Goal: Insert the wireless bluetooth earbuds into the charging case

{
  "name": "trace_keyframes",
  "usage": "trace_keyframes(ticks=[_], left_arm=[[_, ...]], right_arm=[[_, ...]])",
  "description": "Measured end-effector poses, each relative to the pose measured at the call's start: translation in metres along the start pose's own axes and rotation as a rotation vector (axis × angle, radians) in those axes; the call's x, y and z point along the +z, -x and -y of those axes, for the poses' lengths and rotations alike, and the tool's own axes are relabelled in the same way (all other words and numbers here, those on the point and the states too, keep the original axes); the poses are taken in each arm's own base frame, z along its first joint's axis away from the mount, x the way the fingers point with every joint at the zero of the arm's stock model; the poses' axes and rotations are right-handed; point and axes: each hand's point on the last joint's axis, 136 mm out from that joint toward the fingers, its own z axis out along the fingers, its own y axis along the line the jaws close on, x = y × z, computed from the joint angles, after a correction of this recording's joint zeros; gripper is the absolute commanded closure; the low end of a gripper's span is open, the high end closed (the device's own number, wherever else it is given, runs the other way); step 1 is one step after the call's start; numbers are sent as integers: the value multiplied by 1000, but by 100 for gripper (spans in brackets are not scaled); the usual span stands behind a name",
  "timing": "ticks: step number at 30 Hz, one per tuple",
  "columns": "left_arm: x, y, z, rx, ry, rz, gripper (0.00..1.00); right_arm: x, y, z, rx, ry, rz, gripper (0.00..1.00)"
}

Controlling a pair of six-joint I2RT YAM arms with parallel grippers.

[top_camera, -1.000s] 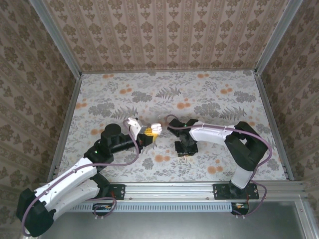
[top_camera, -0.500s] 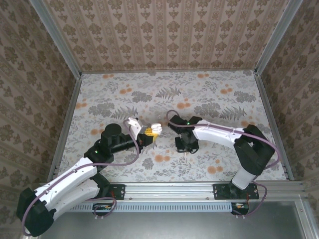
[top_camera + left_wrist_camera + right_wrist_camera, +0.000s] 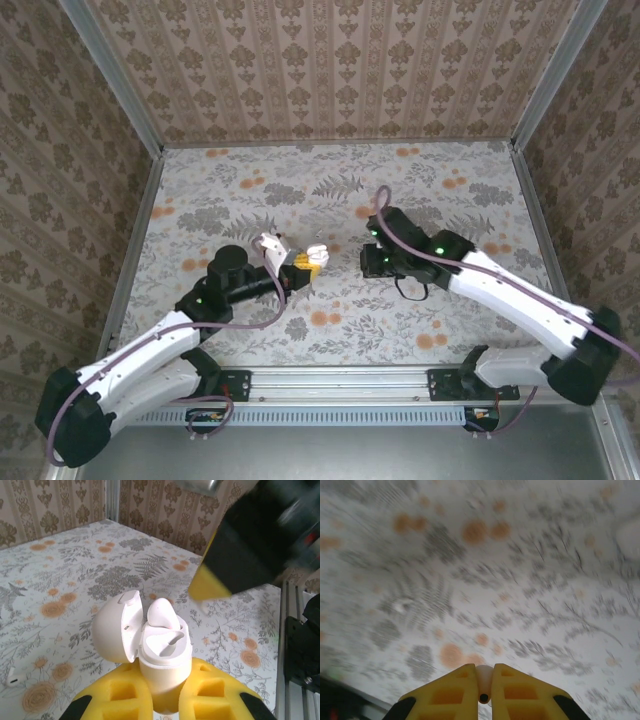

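- Our left jaws are clamped on the open charging case (image 3: pixel 162 655), which already has a seated earbud (image 3: pixel 161 614).
- Our right jaws pinch the second earbud (image 3: pixel 484 680), with the case at their nine o'clock.
- A skewed approach could dislodge it.

The right pincer (image 3: pixel 484 670) sits at the bottom edge. Its two yellow fingers (image 3: pixel 450 692) are closed against a small white earbud (image 3: pixel 483 679), whose dark-ringed end faces the camera. Beyond them spreads the floral surface (image 3: pixel 530 570), blurred, with orange blossoms and grey leaf sprays.
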Motion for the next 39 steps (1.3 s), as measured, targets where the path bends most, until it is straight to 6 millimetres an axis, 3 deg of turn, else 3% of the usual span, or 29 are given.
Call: trace_keyframes(ticks=[6,13,20,39], left_arm=[[7,13,-2,16,-4,34,100],[16,31,-4,33,-8,69,100],[18,41,-2,45,-18,90,100],[19,42,3,48,-33,91,100]], right_arm=[[-61,39,-34,-21,210,239,92],[-82,51,-77,-105,358,342,93],[-74,52,-100,-174,398,358,92],[-48,53,-108,-246,363,338,92]])
